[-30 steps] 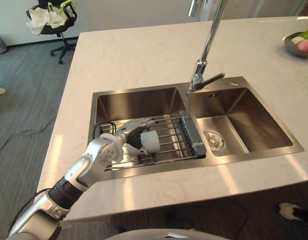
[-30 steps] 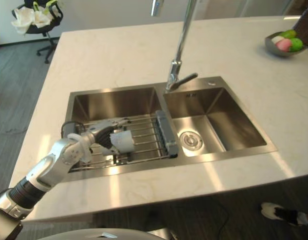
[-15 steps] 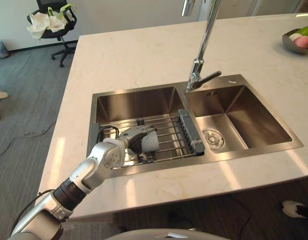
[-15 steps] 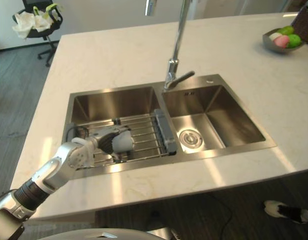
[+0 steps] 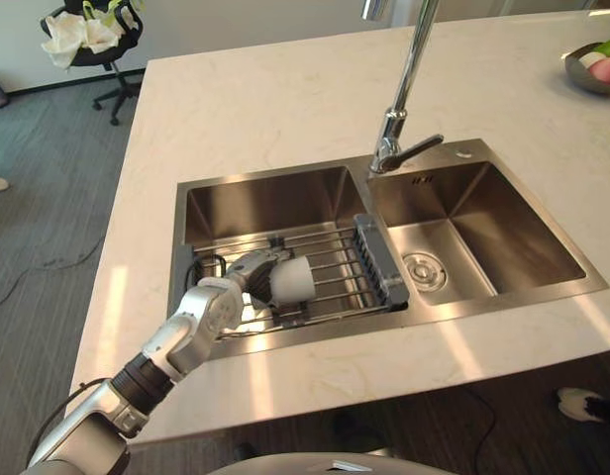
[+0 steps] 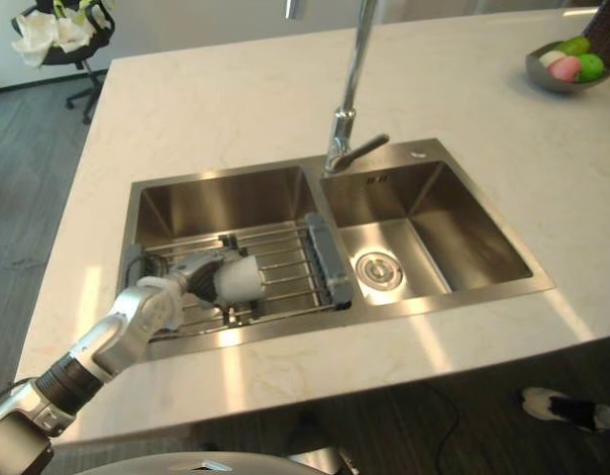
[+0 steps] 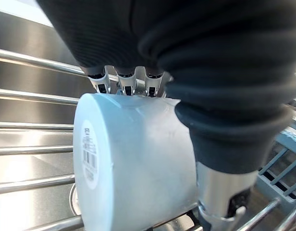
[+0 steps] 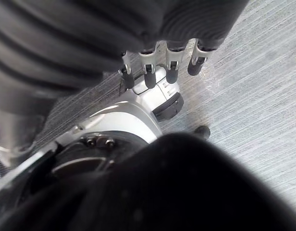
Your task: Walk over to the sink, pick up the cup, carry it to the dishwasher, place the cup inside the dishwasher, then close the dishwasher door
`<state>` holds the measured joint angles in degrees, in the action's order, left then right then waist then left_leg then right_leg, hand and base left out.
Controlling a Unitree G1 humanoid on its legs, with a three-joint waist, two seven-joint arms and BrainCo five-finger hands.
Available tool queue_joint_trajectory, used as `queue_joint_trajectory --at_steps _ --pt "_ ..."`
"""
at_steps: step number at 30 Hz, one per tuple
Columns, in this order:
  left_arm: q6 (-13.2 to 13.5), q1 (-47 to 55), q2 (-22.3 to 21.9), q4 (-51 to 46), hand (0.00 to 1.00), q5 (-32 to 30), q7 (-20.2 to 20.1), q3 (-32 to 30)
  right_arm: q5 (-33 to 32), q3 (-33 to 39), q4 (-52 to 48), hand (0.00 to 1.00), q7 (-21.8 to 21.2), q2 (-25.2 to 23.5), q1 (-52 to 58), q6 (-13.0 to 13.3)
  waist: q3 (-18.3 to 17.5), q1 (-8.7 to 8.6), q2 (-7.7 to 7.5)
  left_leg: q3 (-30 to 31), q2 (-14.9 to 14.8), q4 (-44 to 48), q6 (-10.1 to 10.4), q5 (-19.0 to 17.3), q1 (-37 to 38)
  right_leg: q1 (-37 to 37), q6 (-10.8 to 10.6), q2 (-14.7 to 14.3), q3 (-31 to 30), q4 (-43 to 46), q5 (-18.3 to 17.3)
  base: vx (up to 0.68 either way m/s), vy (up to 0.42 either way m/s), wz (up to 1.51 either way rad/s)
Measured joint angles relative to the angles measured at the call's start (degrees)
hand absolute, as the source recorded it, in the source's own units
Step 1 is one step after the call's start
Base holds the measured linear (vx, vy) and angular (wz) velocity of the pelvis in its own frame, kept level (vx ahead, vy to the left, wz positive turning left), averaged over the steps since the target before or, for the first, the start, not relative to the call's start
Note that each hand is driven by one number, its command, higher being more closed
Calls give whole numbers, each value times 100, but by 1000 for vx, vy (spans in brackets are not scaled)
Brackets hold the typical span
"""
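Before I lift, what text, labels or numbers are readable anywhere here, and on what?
Sticker on the cup's base, not yet held in the left hand: barcode and small print, too blurred to read.
Dark mark on the right basin's back wall: too small to read.
Nothing else carries text.

Pale countertop (image 5: 285,109) with inset double sink (image 5: 503,228), fruit bowl (image 6: 543,79) at far right.

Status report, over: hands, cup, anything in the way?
Left hand open around cup, on its side at the sink rack. Right hand idle over floor. Faucet stands off to its right.
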<state>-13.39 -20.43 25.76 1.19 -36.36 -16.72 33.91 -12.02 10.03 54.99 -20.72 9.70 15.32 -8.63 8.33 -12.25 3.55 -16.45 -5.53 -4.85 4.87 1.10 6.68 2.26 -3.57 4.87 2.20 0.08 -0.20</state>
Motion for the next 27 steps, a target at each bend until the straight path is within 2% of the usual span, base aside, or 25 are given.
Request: queue_joint_trajectory --at_steps 8,9,19,24,27 --pt "-59 25 -17 183 0 -229 -40 -4 8 128 16 0 -5 -18 -7 97 10 -33 18 -71 -1 -1 -1 -3 22 -4 0 -1 -35 4 0 0 0 -2" --pt "-59 25 -18 183 100 -275 -94 -4 11 155 18 0 -6 -22 -8 102 13 -33 24 -72 -1 -1 0 -5 22 -4 0 -1 -36 3 0 0 0 0" --pt "-333 -93 -45 194 100 -431 -496 -25 27 259 56 0 -43 -13 -30 111 16 -69 68 -75 -1 -1 10 -28 45 24 -6 -6 -63 -44 9 0 0 -1" --pt "-333 -95 -56 261 100 -381 -502 -21 102 411 110 0 -52 -11 -50 121 2 -99 115 -70 0 -1 11 -38 64 69 -8 -7 -55 -86 20 0 0 0" --pt "-249 -84 -53 310 100 -27 -318 -23 111 465 232 0 -56 6 -94 157 8 -99 136 -62 1 -1 13 -40 75 87 -8 -6 -43 -98 20 0 0 0"
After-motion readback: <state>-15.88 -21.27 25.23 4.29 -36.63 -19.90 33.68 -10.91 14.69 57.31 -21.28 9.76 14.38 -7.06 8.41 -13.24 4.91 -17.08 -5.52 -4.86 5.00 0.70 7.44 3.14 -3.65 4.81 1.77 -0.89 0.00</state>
